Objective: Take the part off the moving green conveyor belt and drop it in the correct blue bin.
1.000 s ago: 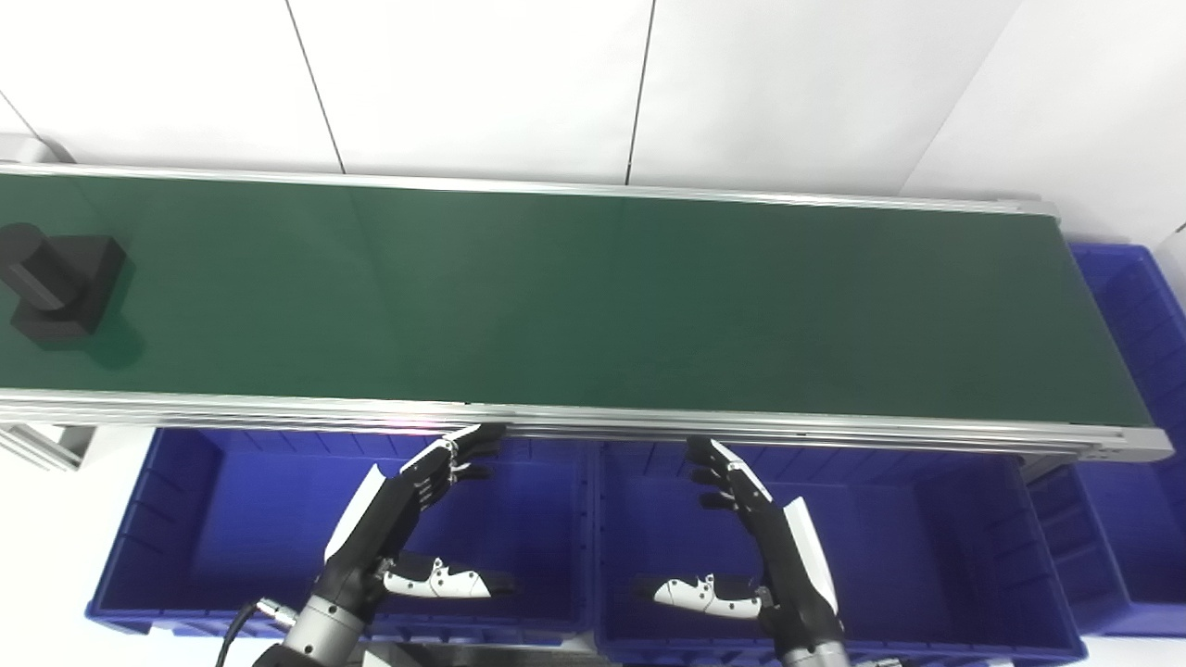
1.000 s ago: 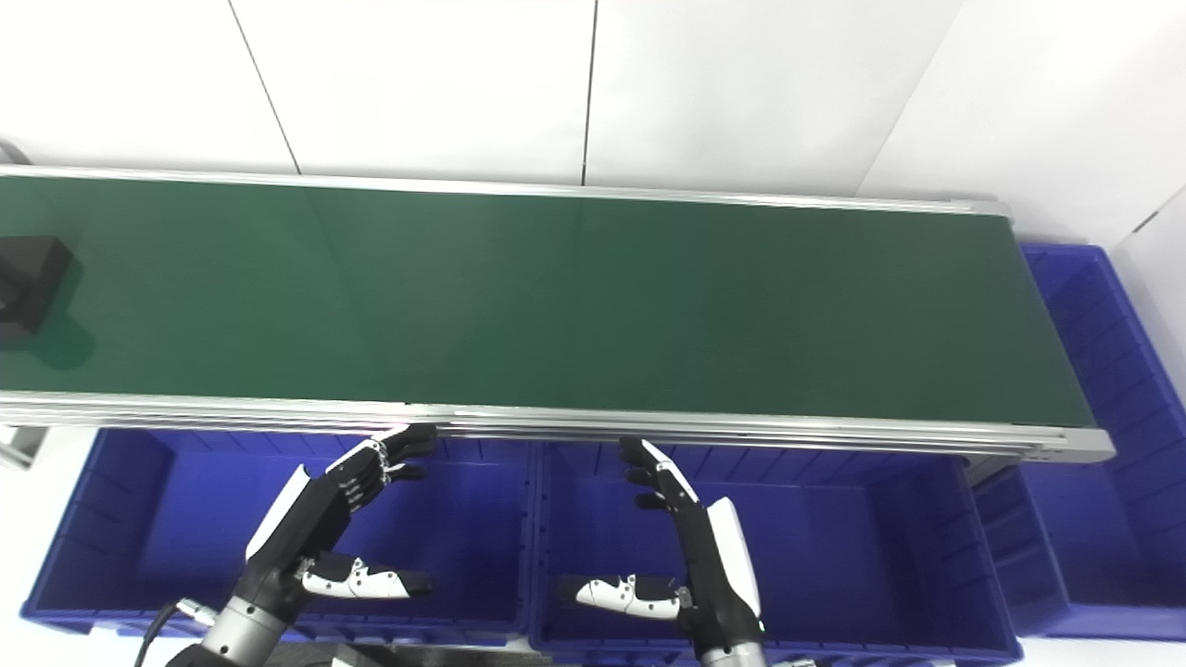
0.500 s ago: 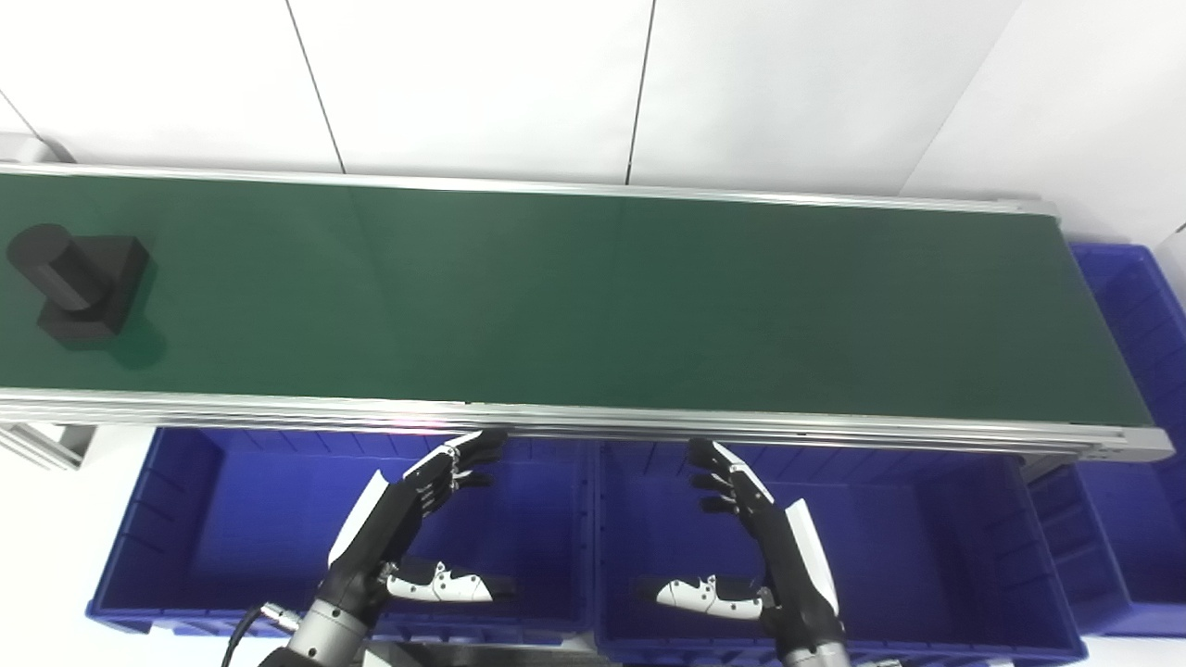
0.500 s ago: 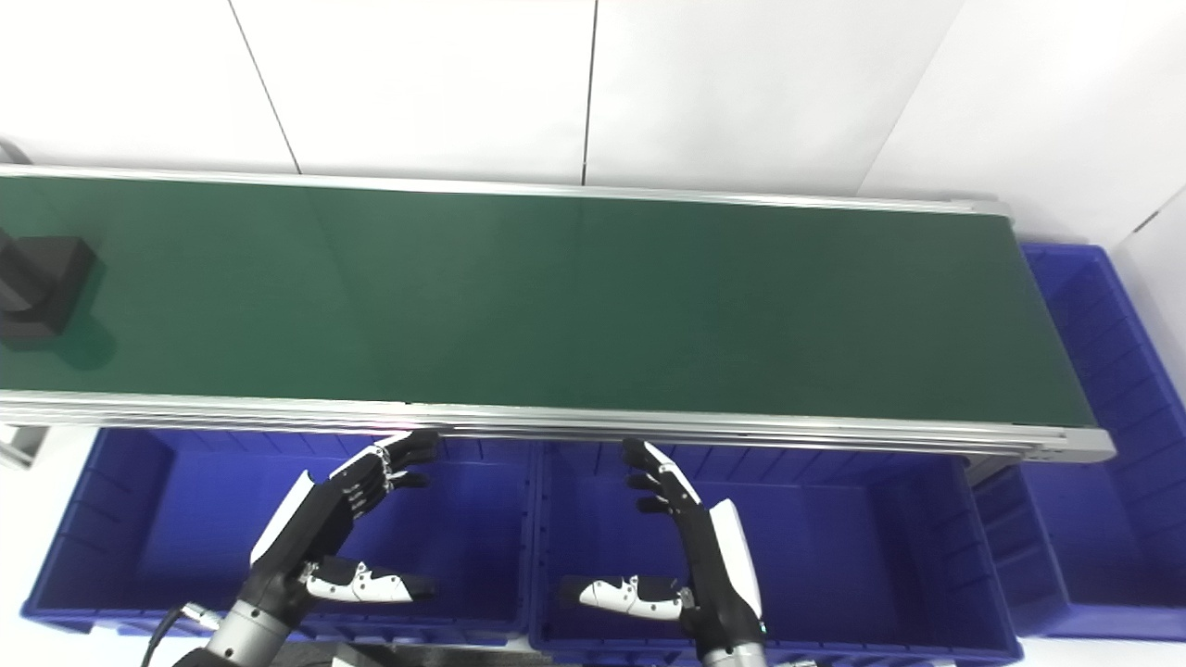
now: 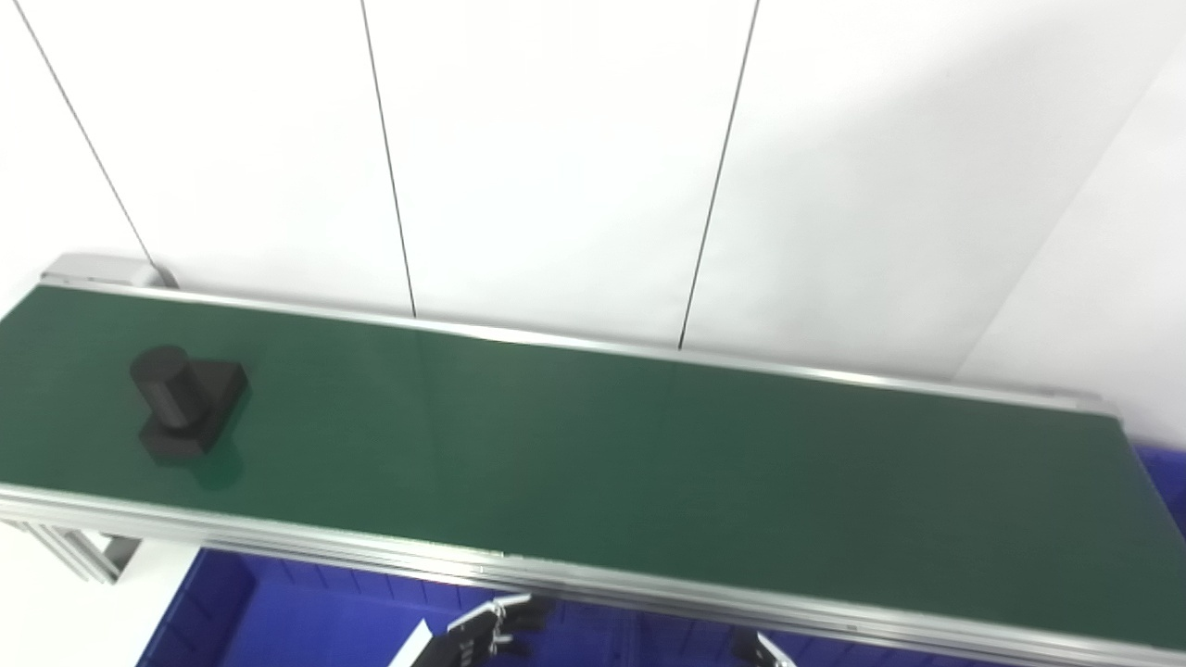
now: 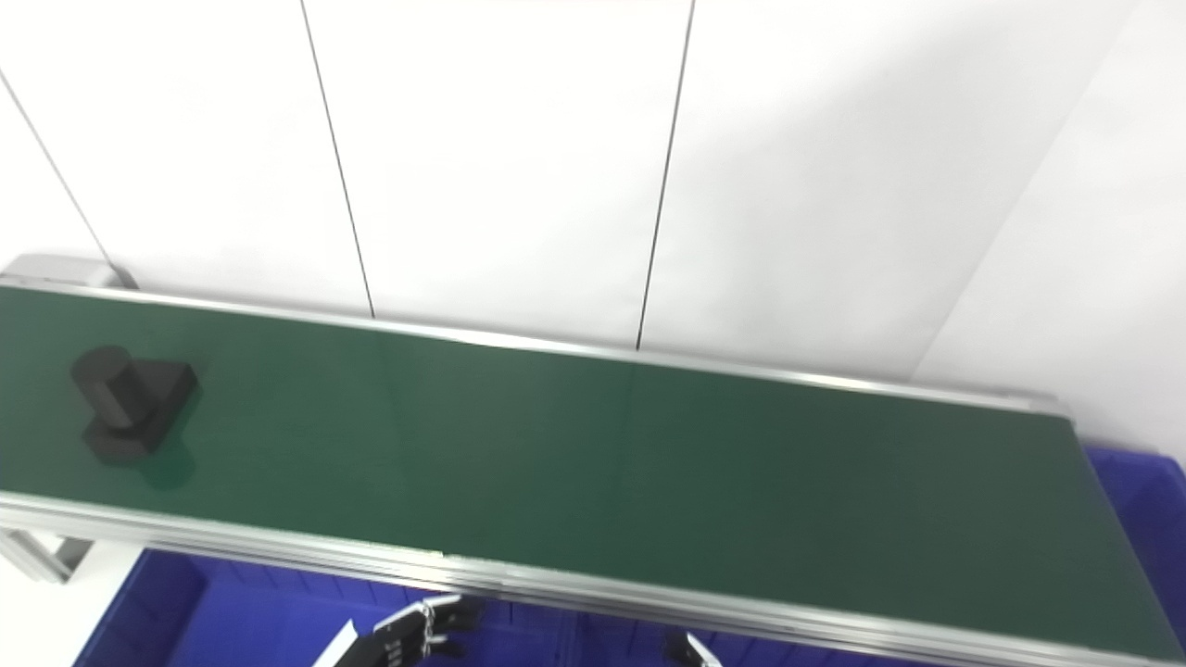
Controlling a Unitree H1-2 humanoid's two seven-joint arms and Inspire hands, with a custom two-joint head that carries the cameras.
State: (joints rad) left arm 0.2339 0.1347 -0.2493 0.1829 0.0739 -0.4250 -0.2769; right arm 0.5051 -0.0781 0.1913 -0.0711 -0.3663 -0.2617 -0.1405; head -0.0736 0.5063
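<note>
The part (image 5: 185, 403) is a black block with an upright cylinder on it; it sits on the green conveyor belt (image 5: 649, 454) near the belt's left end, also seen in the right eye view (image 6: 130, 403). Only the fingertips of my left hand (image 5: 491, 632) show at the bottom edge, stretched out below the belt's near rail and holding nothing. A sliver of my right hand (image 5: 762, 652) shows at the bottom edge. Both hands are far from the part.
A blue bin (image 5: 278, 616) lies under the belt's near rail at bottom left. Another blue bin (image 6: 1144, 482) shows past the belt's right end. A white panelled wall stands behind the belt. An aluminium frame leg (image 5: 74, 551) is at bottom left.
The camera has tilted up, so the whole picture shifted down and the hands and bins are mostly out of frame. The part has ridden further right along the belt.
</note>
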